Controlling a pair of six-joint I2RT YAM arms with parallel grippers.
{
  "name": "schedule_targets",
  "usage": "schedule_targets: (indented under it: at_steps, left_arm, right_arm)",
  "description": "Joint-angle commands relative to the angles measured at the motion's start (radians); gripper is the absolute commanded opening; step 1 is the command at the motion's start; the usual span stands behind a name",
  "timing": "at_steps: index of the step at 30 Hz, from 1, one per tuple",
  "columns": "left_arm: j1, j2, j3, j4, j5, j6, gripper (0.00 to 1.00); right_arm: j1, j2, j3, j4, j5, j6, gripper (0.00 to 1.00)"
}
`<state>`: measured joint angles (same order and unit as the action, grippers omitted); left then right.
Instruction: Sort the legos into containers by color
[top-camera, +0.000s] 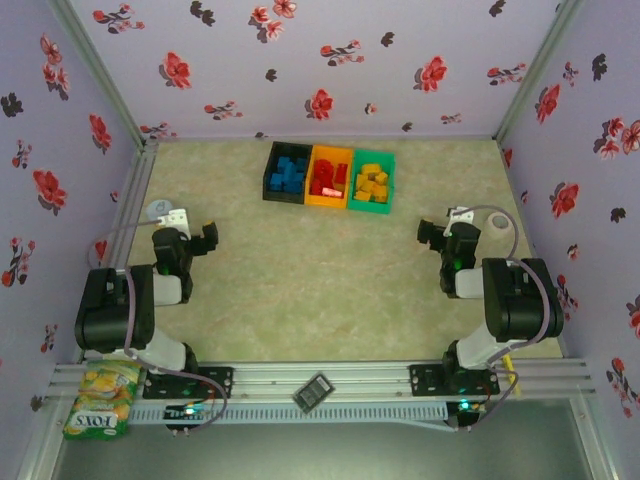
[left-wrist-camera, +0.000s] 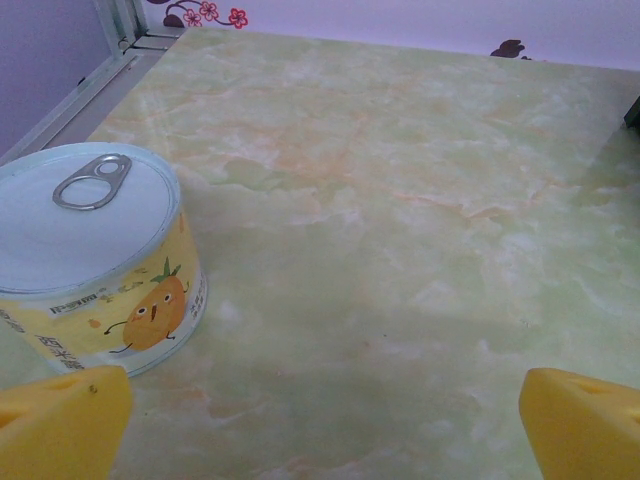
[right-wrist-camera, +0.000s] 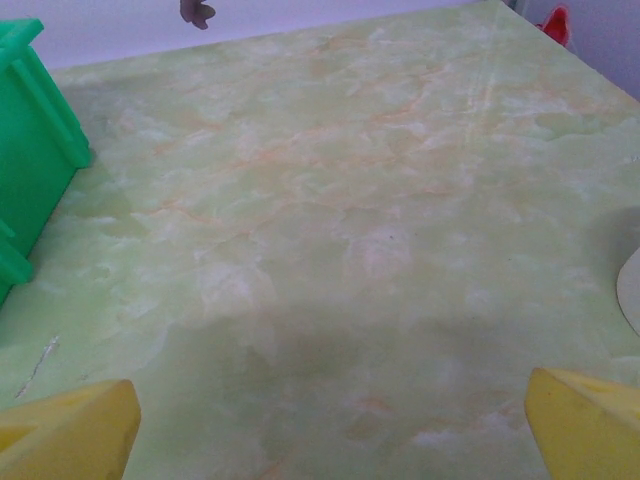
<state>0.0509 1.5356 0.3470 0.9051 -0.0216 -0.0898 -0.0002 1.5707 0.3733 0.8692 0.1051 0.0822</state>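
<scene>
Three bins stand side by side at the back middle of the table. The black bin (top-camera: 270, 172) holds blue legos (top-camera: 290, 173). The orange bin (top-camera: 314, 178) holds red legos (top-camera: 330, 176). The green bin (top-camera: 388, 180) (right-wrist-camera: 25, 150) holds yellow-orange legos (top-camera: 372, 184). My left gripper (top-camera: 207, 240) (left-wrist-camera: 320, 420) rests low at the left, open, with bare table between its yellow fingertips (left-wrist-camera: 60, 420). My right gripper (top-camera: 430, 236) (right-wrist-camera: 330, 425) rests low at the right, open too, nothing between its fingertips (right-wrist-camera: 585, 425).
A white-lidded tin with a pineapple picture (left-wrist-camera: 90, 260) (top-camera: 158, 210) stands by the left gripper. A roll of tape (top-camera: 497, 226) lies by the right gripper. A yellow-green snack packet (top-camera: 100, 398) and a small dark device (top-camera: 314, 391) sit on the front rail.
</scene>
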Motion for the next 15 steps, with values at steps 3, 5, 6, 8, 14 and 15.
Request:
schedule_targets:
  at_steps: [3,5,6,8,14,15]
  left_arm:
    - [0.004,0.003,0.020,0.025,0.008,0.025,1.00]
    - [0.004,0.003,0.020,0.024,0.009,0.025,1.00]
    - [0.004,0.003,0.021,0.025,0.008,0.025,1.00]
    - [0.004,0.003,0.020,0.024,0.009,0.025,1.00]
    - [0.005,0.004,0.021,0.024,0.008,0.025,1.00]
    - [0.004,0.004,0.021,0.025,0.009,0.025,1.00]
  right_arm:
    - [-0.003,-0.012,0.017,0.013,0.025,0.013,0.99]
    - [-0.003,-0.010,0.018,0.011,0.024,0.013,0.99]
    - [-0.002,-0.008,0.021,0.006,0.020,0.011,0.99]
    - [-0.003,-0.006,0.034,-0.014,-0.010,0.002,0.99]
    - [-0.003,-0.010,0.026,-0.005,-0.007,0.004,0.99]
    - [-0.003,-0.012,0.026,-0.004,-0.007,0.004,0.99]
